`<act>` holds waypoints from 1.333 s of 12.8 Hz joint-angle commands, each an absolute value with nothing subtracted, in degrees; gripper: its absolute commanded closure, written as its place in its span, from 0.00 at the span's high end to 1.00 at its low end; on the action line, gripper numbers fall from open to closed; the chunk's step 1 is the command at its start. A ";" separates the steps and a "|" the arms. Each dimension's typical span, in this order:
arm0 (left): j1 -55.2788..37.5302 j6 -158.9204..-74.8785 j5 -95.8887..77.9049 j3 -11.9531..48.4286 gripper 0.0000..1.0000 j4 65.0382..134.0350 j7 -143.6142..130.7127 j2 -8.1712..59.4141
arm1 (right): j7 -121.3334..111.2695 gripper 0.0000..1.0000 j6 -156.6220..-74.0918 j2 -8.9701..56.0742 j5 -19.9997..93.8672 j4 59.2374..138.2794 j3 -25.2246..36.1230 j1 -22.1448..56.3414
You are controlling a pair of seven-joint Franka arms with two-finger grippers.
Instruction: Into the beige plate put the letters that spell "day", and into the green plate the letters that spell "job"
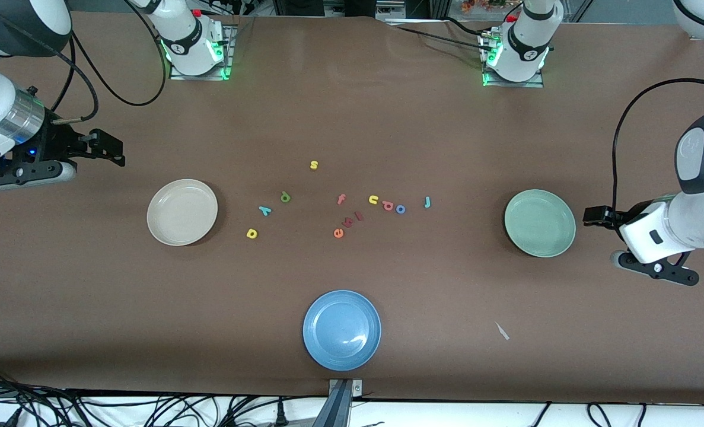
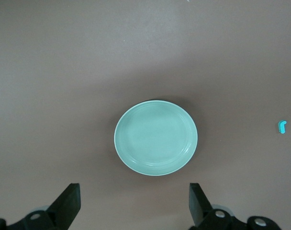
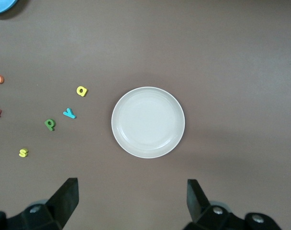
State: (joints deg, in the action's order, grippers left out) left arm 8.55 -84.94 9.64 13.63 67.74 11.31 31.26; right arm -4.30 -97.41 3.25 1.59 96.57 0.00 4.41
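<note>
The beige plate (image 1: 182,212) (image 3: 148,122) lies bare toward the right arm's end, the green plate (image 1: 540,223) (image 2: 156,137) bare toward the left arm's end. Between them are scattered the green "d" (image 1: 285,197) (image 3: 50,124), teal "y" (image 1: 264,210) (image 3: 69,113), yellow "a" (image 1: 252,233) (image 3: 82,90), teal "j" (image 1: 427,202) (image 2: 282,126), blue "o" (image 1: 400,209) and orange-red "b" (image 1: 387,206). My right gripper (image 1: 111,148) (image 3: 132,201) hangs open and empty over bare table beside the beige plate. My left gripper (image 1: 595,216) (image 2: 134,203) hangs open and empty beside the green plate.
A blue plate (image 1: 341,330) (image 3: 2,5) sits near the front edge. Other letters lie among the task's: yellow "s" (image 1: 314,165) (image 3: 23,153), pink "f" (image 1: 341,199), yellow "u" (image 1: 373,200), red-orange "e" (image 1: 338,233) and two dark red pieces (image 1: 353,219). A paper scrap (image 1: 502,331) lies nearer the camera.
</note>
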 commanded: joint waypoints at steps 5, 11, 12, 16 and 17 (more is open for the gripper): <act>8.52 -85.17 9.32 13.45 0.99 68.38 10.72 31.03 | -3.43 1.00 -96.94 3.34 4.22 95.54 -0.18 4.13; 8.35 -85.17 9.32 13.45 0.99 68.38 10.55 31.11 | -3.52 1.00 -96.94 3.34 3.87 95.54 -0.18 4.22; 8.26 -85.17 9.32 13.45 0.99 68.20 10.37 31.11 | -3.52 1.00 -97.03 3.34 3.69 95.54 -0.18 4.13; 8.52 -85.25 9.41 13.36 0.99 68.20 10.46 31.29 | -3.52 1.00 -97.12 3.43 3.60 95.45 -0.18 4.04; 8.79 -86.65 9.58 13.36 0.99 68.29 10.55 31.29 | -3.52 1.00 -97.12 3.51 3.60 95.54 -0.18 4.04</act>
